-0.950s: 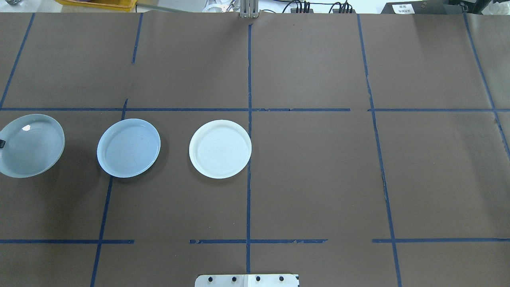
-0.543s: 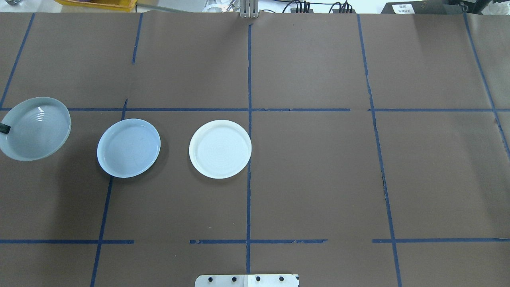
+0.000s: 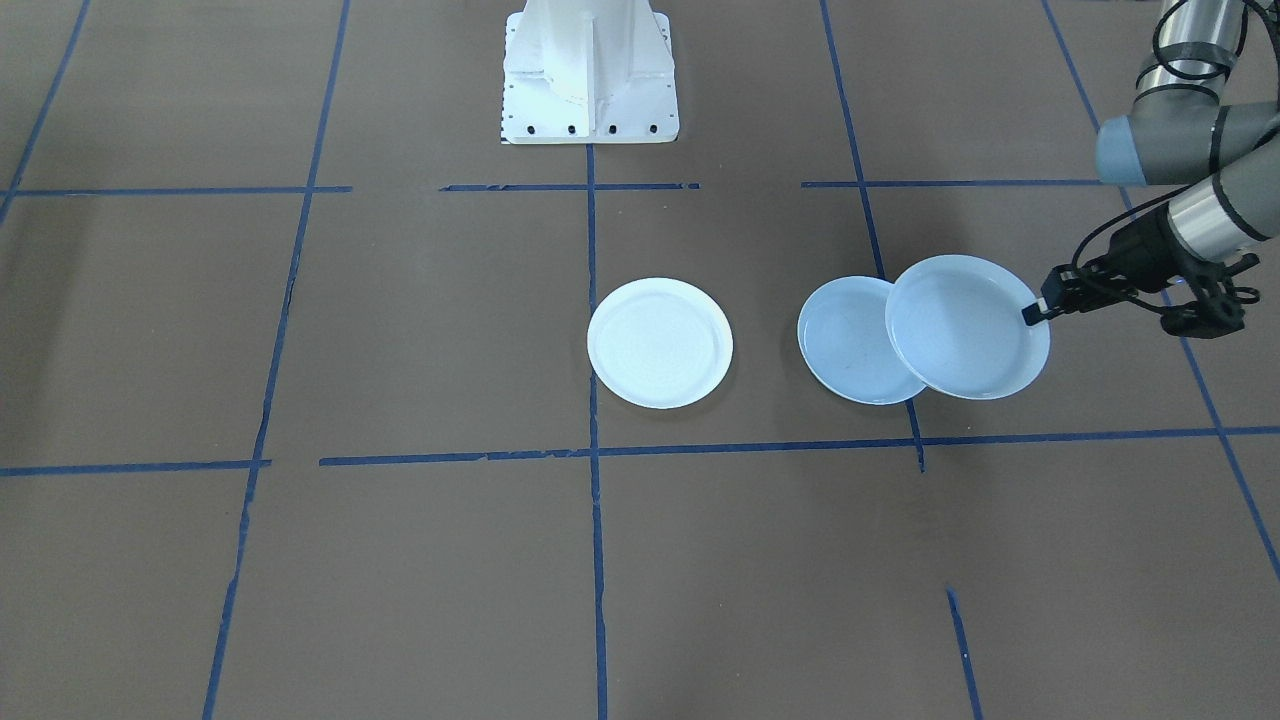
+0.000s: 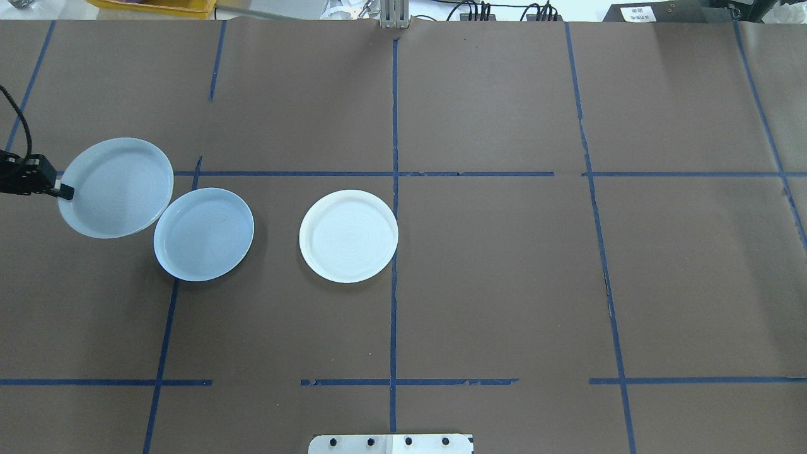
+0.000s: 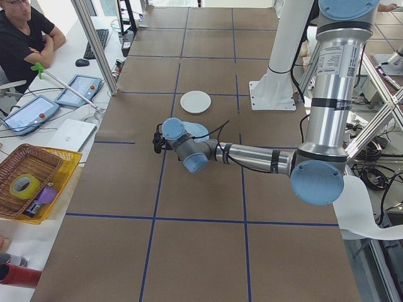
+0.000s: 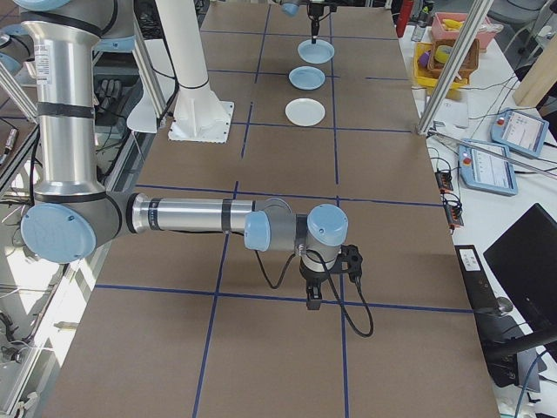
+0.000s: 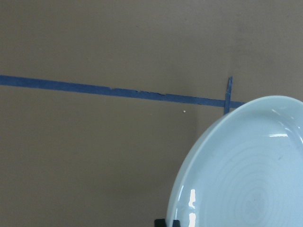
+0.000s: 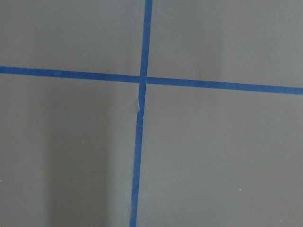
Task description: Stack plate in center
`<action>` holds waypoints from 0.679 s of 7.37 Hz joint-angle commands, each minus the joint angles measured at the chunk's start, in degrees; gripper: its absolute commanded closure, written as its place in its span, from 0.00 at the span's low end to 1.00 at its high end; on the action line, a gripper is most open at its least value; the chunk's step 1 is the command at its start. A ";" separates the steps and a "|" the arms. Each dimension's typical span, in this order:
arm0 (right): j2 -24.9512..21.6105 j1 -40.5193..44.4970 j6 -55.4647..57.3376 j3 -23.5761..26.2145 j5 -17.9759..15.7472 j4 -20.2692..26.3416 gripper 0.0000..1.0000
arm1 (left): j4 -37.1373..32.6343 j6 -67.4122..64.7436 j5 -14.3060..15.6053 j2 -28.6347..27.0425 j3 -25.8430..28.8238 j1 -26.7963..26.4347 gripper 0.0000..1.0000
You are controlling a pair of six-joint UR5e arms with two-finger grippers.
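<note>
My left gripper (image 4: 63,191) (image 3: 1035,312) is shut on the rim of a blue-grey plate with concentric rings (image 4: 116,187) (image 3: 965,325) (image 7: 246,175) and holds it above the table. That plate's edge overlaps the plain pale-blue center plate (image 4: 205,236) (image 3: 845,345), which lies flat on the table. A white plate (image 4: 348,235) (image 3: 660,343) lies further along, near the table's middle tape line. The right gripper (image 6: 324,292) hangs far off over a tape cross, seen only in the exterior right view, so I cannot tell whether it is open or shut.
The robot's white base (image 3: 590,70) stands at the table's edge. Blue tape lines (image 4: 394,189) grid the brown table. Off the table's far side are tablets (image 5: 28,113), a yellow tray with a basket (image 5: 31,182) and a seated person (image 5: 25,31).
The ringed plate has moved farther from the robot and rightward toward the center plate, now overlapping its edge. The left gripper has come into the overhead view.
</note>
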 commanded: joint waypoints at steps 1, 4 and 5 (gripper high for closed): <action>0.00 0.00 0.00 0.00 0.00 0.01 0.00 | -0.29 -7.59 4.92 -2.59 -0.26 7.51 1.00; 0.00 0.00 0.00 0.00 0.00 0.01 0.00 | -0.47 -9.10 7.57 -4.18 0.71 9.91 1.00; 0.00 0.00 0.00 0.00 0.00 0.01 0.00 | -0.65 -8.67 7.40 -4.01 0.80 9.82 1.00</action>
